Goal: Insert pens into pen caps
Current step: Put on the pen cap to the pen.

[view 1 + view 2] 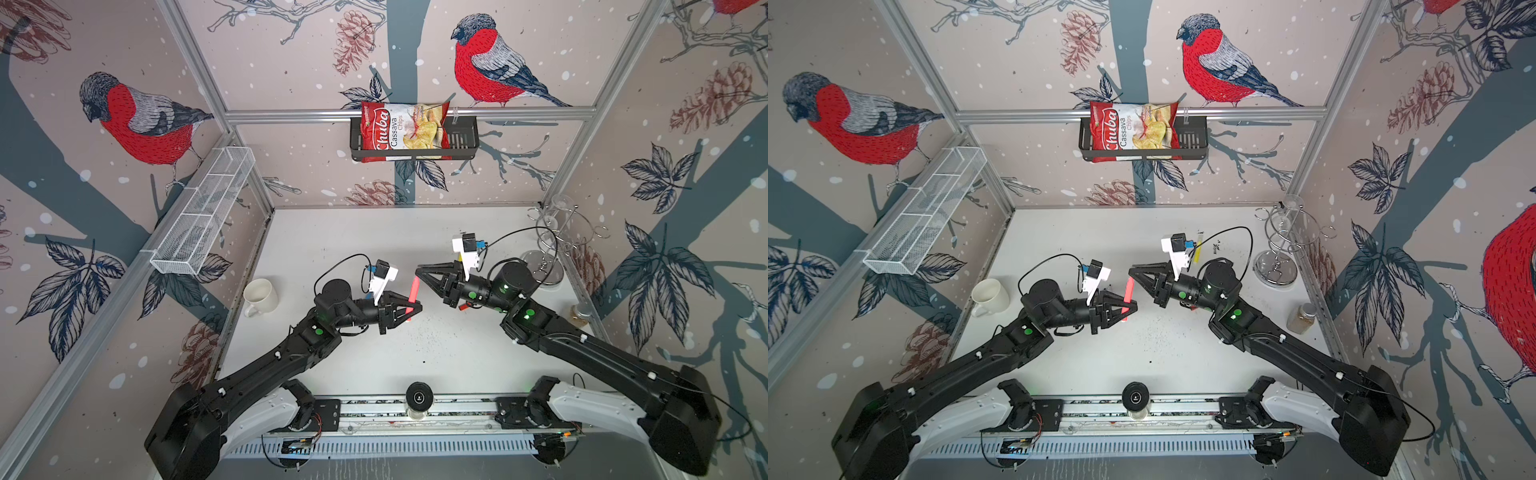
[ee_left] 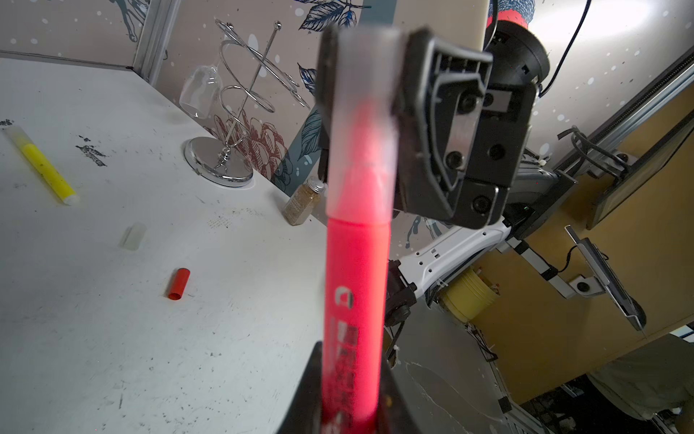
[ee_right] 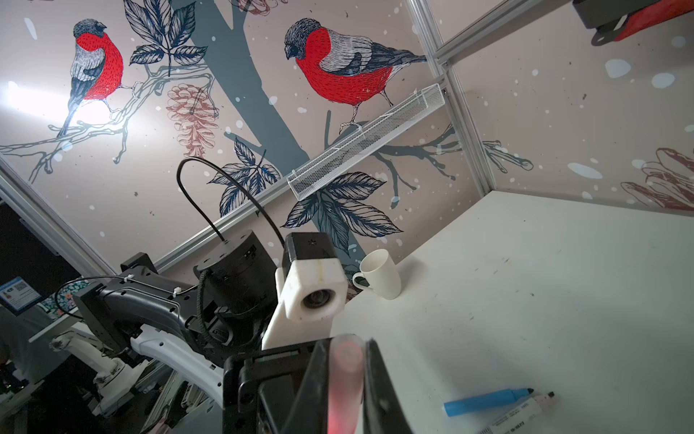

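Left gripper (image 1: 419, 308): jaws pinched together, pointing toward the right arm.
Right gripper (image 1: 417, 271): jaws pinched together, tips near the left's.

The right claw (image 3: 347, 347) fills the near edge, blurred, its black fingers (image 3: 379, 383) clamped on a translucent cap (image 3: 345, 357). A pink pen (image 3: 336, 409) glows through the cap. Just past it, the left arm (image 3: 142, 308) points its white camera (image 3: 313, 295) at the lens. On the white table (image 3: 544, 282) an uncapped blue pen (image 3: 484, 401) lies just beside a white pen (image 3: 520, 411). A white mug (image 3: 381, 276) stands upright at the table's left edge. A wire shelf (image 3: 368, 137) hangs on the left wall (image 3: 150, 188), papered with red-breasted birds.
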`<state>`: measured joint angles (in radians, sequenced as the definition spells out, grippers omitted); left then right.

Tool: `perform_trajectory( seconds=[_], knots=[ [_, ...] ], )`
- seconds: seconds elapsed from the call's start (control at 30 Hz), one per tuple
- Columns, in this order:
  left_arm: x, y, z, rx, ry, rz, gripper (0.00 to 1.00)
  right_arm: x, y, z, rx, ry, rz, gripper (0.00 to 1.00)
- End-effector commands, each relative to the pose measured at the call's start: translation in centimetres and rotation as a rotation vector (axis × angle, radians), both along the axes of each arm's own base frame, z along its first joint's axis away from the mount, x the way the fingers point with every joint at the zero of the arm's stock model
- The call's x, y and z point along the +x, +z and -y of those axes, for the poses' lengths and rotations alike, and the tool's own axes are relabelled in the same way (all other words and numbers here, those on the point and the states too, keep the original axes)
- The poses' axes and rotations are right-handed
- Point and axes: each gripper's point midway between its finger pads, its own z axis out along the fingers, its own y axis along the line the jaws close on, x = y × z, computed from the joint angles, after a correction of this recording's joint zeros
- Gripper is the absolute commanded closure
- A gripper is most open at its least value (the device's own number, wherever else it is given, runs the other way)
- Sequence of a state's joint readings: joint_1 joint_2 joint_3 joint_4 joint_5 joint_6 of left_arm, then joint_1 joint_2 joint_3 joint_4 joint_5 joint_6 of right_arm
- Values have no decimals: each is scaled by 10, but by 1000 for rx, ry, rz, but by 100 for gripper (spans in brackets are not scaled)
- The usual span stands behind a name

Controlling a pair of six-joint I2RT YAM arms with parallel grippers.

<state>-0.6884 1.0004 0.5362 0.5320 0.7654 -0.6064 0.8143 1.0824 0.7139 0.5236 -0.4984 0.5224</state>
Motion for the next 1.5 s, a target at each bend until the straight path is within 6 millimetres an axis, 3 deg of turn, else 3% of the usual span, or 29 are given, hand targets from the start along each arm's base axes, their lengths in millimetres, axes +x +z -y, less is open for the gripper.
perform_trajectory(
  seconds=[0.0, 0.43, 0.67, 1.03, 1.2, 1.37, 1.47],
  knots=[
    [13, 75, -11, -220, 103, 209, 100, -27, -81, -4, -260, 122, -156, 100],
    [19, 88, -15, -225, 133, 233, 100, -43, -127, -9, -443, 104, -191, 100],
    [21, 88, -17, -220, 140, 244, 100, -44, -121, -7, -438, 84, -178, 100],
    [21, 73, -17, -183, 145, 226, 100, -37, -69, -11, -332, 87, -106, 98],
    [28, 53, -15, -115, 168, 217, 100, -32, -32, -8, -256, 79, -54, 82],
    [30, 43, -15, -76, 181, 217, 100, -29, 17, 11, -132, 72, 23, 48],
    [31, 41, -17, -62, 191, 222, 100, -26, 37, 23, -73, 37, 64, 43]
  ],
)
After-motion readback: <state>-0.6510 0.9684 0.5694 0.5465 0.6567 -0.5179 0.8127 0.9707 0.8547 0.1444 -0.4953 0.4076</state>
